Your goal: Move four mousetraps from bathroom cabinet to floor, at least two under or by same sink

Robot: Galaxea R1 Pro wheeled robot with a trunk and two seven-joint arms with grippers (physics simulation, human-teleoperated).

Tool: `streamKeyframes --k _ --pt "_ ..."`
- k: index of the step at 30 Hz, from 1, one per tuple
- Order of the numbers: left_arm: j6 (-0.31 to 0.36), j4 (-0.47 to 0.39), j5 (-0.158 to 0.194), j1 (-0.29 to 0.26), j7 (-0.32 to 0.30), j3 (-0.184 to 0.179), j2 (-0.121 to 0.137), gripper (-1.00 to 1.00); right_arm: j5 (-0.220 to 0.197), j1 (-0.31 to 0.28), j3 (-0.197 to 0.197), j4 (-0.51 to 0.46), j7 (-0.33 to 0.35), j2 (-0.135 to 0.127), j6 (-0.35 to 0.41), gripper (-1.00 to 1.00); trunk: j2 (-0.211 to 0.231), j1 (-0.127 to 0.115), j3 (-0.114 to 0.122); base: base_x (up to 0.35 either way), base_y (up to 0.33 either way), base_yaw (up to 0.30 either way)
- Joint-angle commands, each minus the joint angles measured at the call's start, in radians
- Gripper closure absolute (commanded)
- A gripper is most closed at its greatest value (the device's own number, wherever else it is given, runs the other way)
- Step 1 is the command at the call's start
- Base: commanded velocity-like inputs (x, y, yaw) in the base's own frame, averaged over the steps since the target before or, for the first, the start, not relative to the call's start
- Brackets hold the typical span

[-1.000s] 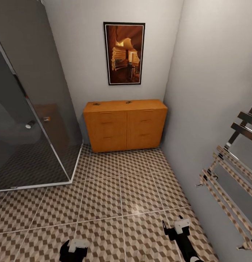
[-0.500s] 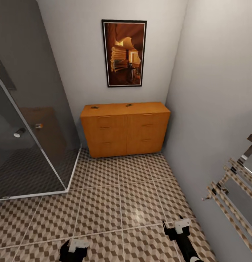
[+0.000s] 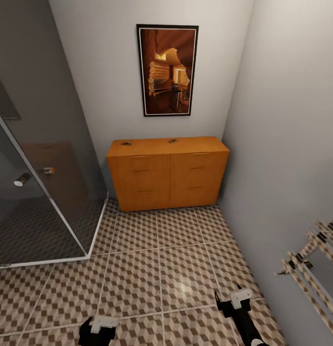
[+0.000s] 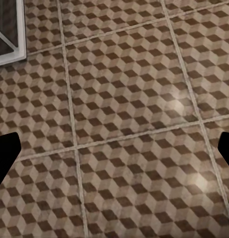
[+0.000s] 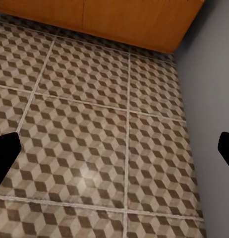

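Head view: cabinet [image 3: 168, 173] well beyond both fingers, two mousetraps [image 3: 126, 143] [image 3: 173, 141] on top; no legible writing. Left gripper [image 4: 114, 153], right gripper [image 5: 114, 153] released over floor [image 3: 156, 269].

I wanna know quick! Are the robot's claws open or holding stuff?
Left claw: open, holding nothing.
Right claw: open, holding nothing.
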Motion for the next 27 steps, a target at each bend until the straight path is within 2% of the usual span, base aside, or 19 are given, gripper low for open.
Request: streamKeyframes --k 1,10,27 --pt "-0.006 0.005 0.007 -0.002 0.002 -0.009 -0.001 -1.0 0.011 -0.001 -0.004 0.001 -0.007 0.0 -0.002 -1.0 -0.002 0.001 -0.002 0.008 0.0 0.166" --pt "-0.006 0.004 0.007 -0.002 0.002 -0.009 -0.002 -1.0 0.012 -0.001 -0.004 0.001 -0.007 -0.001 -0.002 -1.0 -0.002 0.001 -0.004 0.002 0.0 0.143" --pt "-0.006 0.004 0.007 -0.002 0.002 -0.009 -0.001 -1.0 0.012 -0.001 -0.005 0.001 -0.007 -0.001 -0.002 -1.0 -0.002 0.001 -0.004 0.0 0.0 0.009"
